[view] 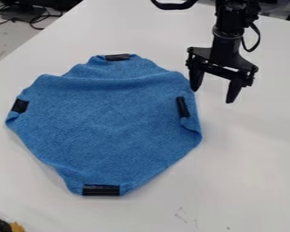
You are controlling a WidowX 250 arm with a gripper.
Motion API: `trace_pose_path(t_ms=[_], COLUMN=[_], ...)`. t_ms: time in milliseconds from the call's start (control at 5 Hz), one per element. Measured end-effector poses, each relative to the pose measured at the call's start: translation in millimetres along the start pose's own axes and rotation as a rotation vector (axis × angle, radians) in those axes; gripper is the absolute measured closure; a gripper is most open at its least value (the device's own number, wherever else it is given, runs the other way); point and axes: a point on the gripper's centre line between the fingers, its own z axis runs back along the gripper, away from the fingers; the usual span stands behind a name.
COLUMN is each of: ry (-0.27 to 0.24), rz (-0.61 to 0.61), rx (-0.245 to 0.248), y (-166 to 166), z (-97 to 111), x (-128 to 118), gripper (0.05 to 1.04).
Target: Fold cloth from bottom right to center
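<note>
While the blue cloth (111,122) lies mostly flat on the white table (244,167), my gripper (213,96) stands beside its upper right edge, fingers spread and empty. For a sound grasp, I should centre over the right-hand black strip (182,107), descend until the fingers straddle cloth, pinch, lift slightly, then carry the corner inward without dragging the rest.

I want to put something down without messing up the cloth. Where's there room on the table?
Right of the blue cloth and below the claw, the table is bare. There's another bare patch above the cloth, left of the arm. It's crowded at the cloth's upper right edge, where the claw hangs close.
</note>
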Motion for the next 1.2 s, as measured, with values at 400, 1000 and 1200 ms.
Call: trace_pose_path(t_ms=[400,1000,1200], ry=[0.059,0.018,0.058], rz=[0.106,0.424,0.506], rx=[0.049,0.022,-0.002], y=[2,9,32], z=[-12,8,-7], x=[-46,-146,-179], gripper=[0.083,0.083,0.083])
